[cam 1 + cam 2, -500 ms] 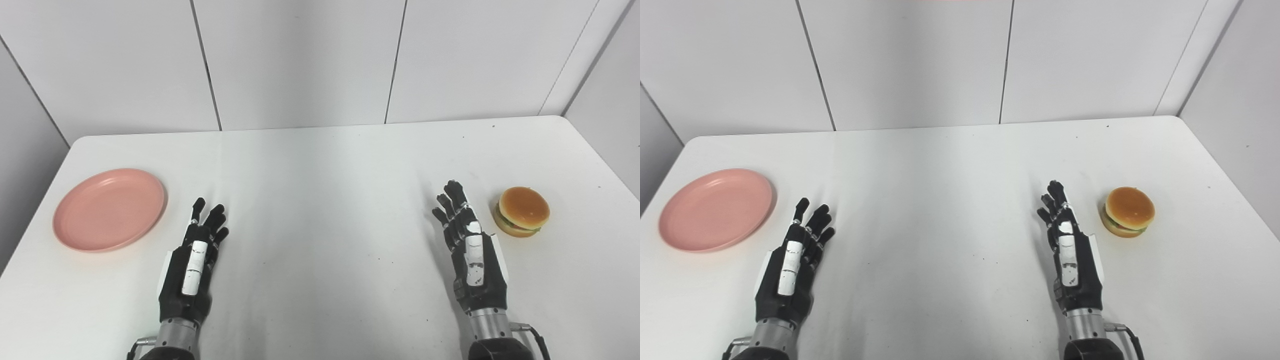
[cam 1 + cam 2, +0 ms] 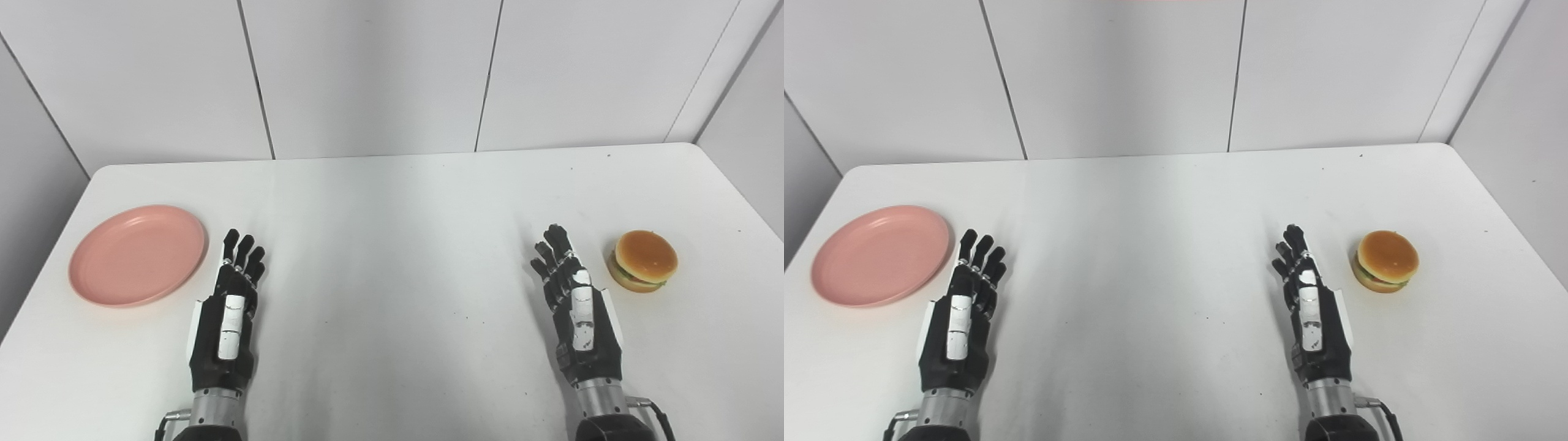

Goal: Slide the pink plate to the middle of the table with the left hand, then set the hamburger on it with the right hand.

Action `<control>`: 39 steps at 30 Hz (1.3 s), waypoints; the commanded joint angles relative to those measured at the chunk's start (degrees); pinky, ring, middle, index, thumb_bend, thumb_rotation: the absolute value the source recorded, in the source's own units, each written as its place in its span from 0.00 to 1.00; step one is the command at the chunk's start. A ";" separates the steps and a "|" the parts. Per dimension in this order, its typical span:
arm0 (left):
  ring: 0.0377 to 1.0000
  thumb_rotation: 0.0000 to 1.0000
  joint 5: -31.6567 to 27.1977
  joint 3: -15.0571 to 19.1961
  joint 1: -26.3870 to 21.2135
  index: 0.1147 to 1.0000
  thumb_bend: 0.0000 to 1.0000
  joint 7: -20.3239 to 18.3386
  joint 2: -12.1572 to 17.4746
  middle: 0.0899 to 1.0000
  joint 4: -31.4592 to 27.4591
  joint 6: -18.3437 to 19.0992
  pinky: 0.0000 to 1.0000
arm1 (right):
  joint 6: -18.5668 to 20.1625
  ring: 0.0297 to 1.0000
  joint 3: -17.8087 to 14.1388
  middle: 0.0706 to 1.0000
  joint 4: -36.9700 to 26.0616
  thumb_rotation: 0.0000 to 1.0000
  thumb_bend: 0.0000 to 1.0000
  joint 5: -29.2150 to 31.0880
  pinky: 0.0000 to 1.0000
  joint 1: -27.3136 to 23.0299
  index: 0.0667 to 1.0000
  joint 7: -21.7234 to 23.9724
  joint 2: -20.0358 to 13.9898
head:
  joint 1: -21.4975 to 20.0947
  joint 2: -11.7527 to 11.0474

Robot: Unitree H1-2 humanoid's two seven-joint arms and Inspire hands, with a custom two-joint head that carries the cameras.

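White table (image 2: 392, 202), pale panelled walls (image 2: 367, 73)

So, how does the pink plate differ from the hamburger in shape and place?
The pink plate is flat, wide and one colour; the hamburger is smaller, domed and layered. The plate lies at the table's left side, close by the left robot hand; the hamburger sits at the right, near the right robot hand. Both rest untouched on the white table.

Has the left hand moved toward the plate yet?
Yes. The left hand has shifted left, closing on the pink plate, whose rim its fingertips now nearly reach.
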 commanded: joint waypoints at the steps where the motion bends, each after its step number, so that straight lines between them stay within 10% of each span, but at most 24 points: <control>1: 0.97 0.83 0.08 -0.51 0.20 1.00 0.90 -0.52 0.25 1.00 0.14 -1.50 1.00 | 0.31 0.95 0.37 0.96 1.09 1.00 0.80 -0.46 0.93 1.02 0.94 0.48 0.28 | -0.37 -0.28; 16: 0.97 0.79 -1.24 -0.50 -0.05 0.99 0.91 -0.56 0.10 1.00 0.96 -1.13 1.00 | 0.87 0.94 0.59 0.96 1.09 1.00 0.79 -0.07 0.93 0.79 0.93 0.90 -0.06 | 0.40 -0.86; 39: 0.98 0.81 5.91 -4.02 -2.22 1.00 0.80 1.84 -3.74 0.99 10.51 -9.83 0.93 | -2.53 0.95 -2.66 0.98 9.71 1.00 0.78 5.39 0.95 -1.21 0.96 5.59 -4.49 | 15.30 -8.14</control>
